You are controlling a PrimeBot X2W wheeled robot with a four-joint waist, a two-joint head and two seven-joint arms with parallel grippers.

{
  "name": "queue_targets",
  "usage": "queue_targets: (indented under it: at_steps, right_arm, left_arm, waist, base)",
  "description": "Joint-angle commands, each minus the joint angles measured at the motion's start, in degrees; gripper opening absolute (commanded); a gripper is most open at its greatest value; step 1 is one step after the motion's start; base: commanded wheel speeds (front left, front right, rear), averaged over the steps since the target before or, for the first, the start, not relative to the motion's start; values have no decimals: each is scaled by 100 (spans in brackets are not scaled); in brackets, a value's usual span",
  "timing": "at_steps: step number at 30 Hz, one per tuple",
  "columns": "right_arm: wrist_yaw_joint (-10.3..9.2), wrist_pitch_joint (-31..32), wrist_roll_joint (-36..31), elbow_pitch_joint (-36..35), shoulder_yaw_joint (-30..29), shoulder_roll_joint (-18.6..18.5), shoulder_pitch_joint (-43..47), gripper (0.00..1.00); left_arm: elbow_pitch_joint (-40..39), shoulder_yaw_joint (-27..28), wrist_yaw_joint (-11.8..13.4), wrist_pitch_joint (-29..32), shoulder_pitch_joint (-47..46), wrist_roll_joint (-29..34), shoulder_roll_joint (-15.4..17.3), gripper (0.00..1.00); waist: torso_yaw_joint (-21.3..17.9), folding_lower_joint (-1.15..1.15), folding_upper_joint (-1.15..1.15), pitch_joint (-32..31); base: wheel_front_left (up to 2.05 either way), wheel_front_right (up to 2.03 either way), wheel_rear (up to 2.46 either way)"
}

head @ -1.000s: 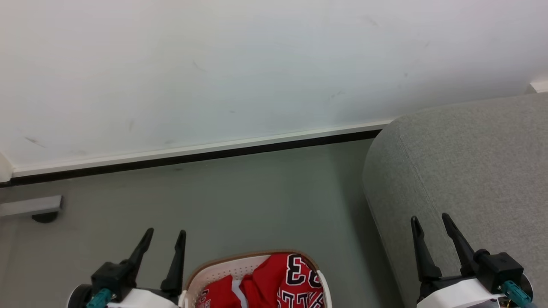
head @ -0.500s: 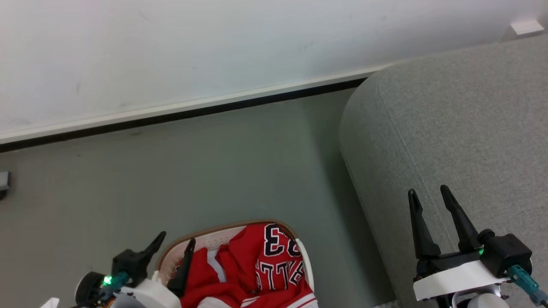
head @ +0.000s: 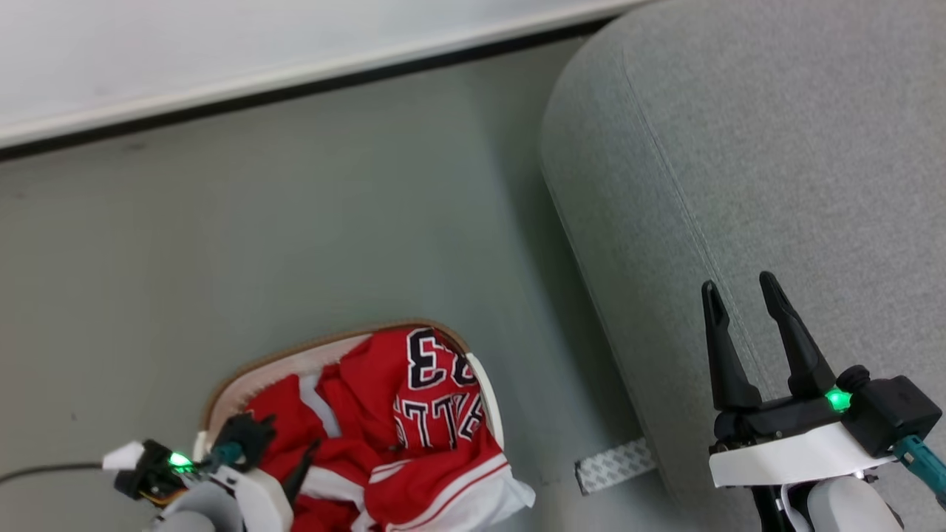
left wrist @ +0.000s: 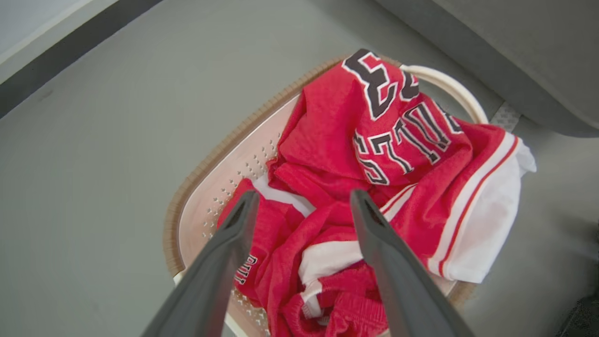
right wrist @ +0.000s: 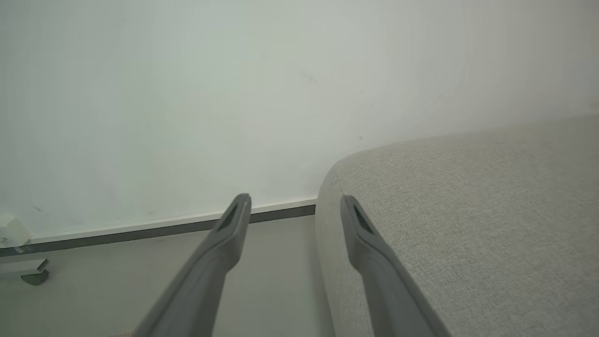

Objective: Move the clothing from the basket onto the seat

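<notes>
Red clothing (head: 384,436) with white trim and black lettering lies heaped in the white basket (head: 295,353), which stands on the floor at the lower left. One white-edged hem hangs over the basket's near right side. My left gripper (head: 288,437) hangs open just above the heap, fingers pointing down at it; the left wrist view shows the clothing (left wrist: 355,154) between and beyond its spread fingers (left wrist: 304,194), with the basket wall (left wrist: 220,187) at left. The grey seat (head: 739,148) fills the right side. My right gripper (head: 739,281) stands open and empty over the seat's left edge (right wrist: 468,210).
Grey floor runs between basket and seat, ending at a white wall with a dark baseboard (head: 222,81). A pale patterned strip (head: 613,465) lies on the floor by the seat's foot. A dark cable (head: 44,469) trails off left. A metal bracket (right wrist: 32,276) sits by the wall.
The head camera has tilted down, so more of the basket shows. My left gripper has swung from pointing forward to pointing down over the clothing. The right gripper keeps its pose.
</notes>
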Motion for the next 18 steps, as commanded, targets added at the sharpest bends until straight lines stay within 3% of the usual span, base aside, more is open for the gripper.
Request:
queue_targets:
  at_steps: [1, 18]
  right_arm:
    - [-12, -15, 42, -36, 18, -7, -84, 100]
    - [-12, -15, 308, -548, -24, -8, -602, 100]
  left_arm:
    - [68, -60, 8, 22, -112, -67, 124, 100]
    - [1028, -2782, 8, 1135, -1278, -405, 786, 100]
  waist:
    - [-154, -1, 0, 291]
    - [-580, -1, 0, 1489]
  base:
    - [0, 0, 0]
    - [0, 0, 0]
